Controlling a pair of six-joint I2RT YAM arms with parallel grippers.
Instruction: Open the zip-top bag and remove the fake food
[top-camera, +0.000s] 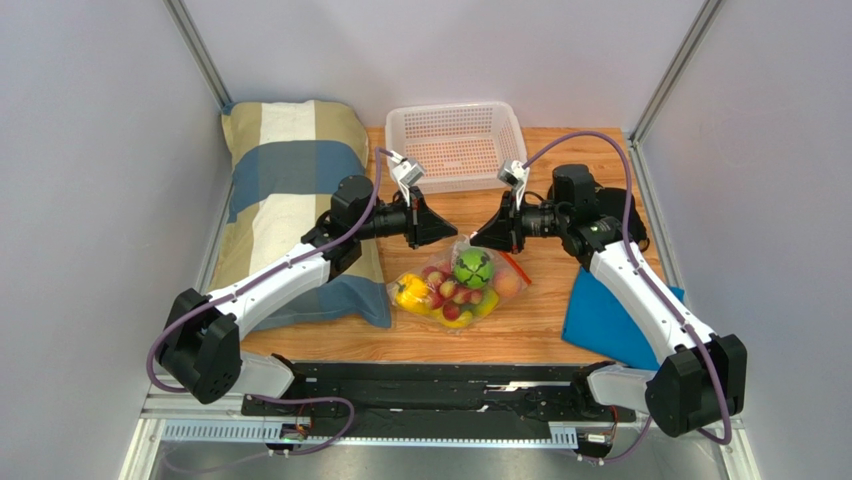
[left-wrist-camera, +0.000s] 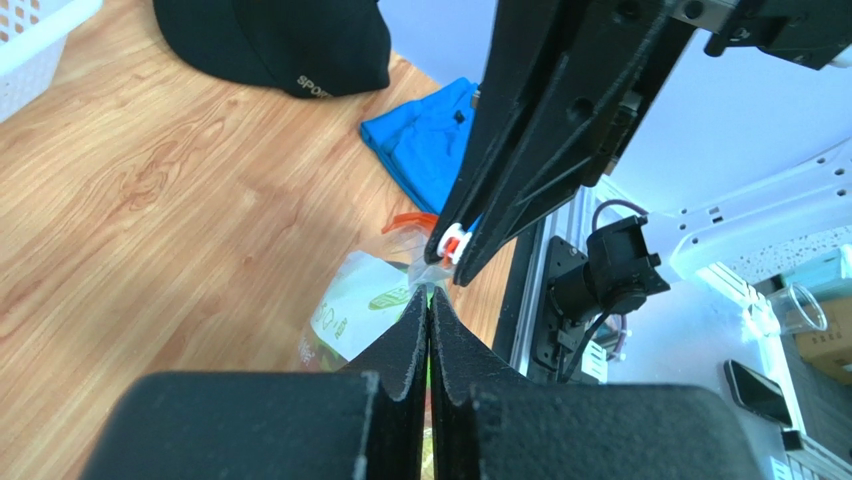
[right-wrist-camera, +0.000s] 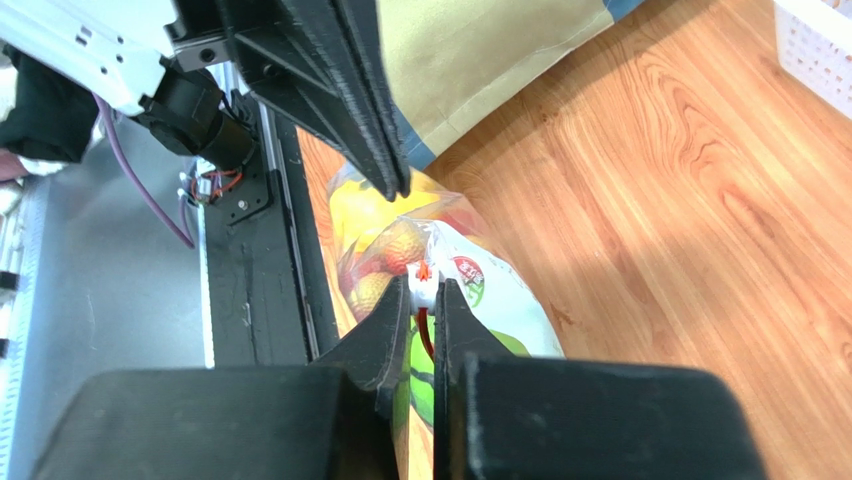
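Bag (top-camera: 398, 292) of toy food (top-camera: 472, 268) lies mid-table (top-camera: 480, 335) just ahead of you, its mouth raised between both arms. Your right gripper (right-wrist-camera: 425, 285) pinches the red zip strip (right-wrist-camera: 424, 270). Your left gripper (left-wrist-camera: 430, 292) is squeezed fully together against the clear film opposite, but whether it has caught any cannot be told. Basket (top-camera: 455, 140) beyond, pillow (top-camera: 285, 190) left, blue cloth (top-camera: 605, 320) right.
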